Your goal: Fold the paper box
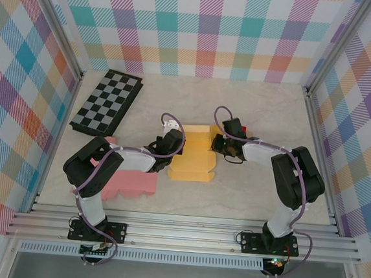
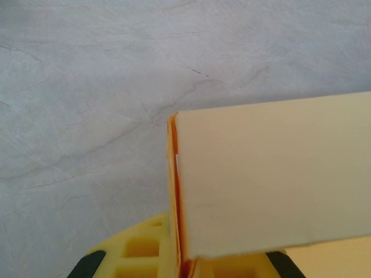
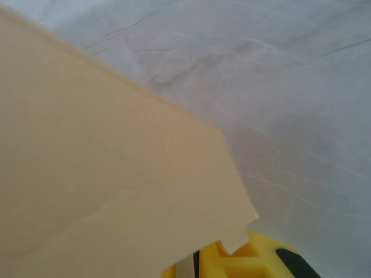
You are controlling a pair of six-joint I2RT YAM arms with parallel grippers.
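The pale orange paper box lies partly folded in the middle of the table, between my two grippers. My left gripper is at the box's left side. In the left wrist view, a raised, doubled wall of the box stands on edge, and the left gripper is shut on its corner between yellow fingers. My right gripper is at the box's right edge. From the right wrist, a flap of the box hides most of the right gripper, which is still partly open at the flap's lower edge beside a yellow finger.
A flat pink box blank lies at the front left under the left arm. A folded chessboard sits at the back left. Something small and red shows behind the right wrist. Checked walls and metal rails enclose the table.
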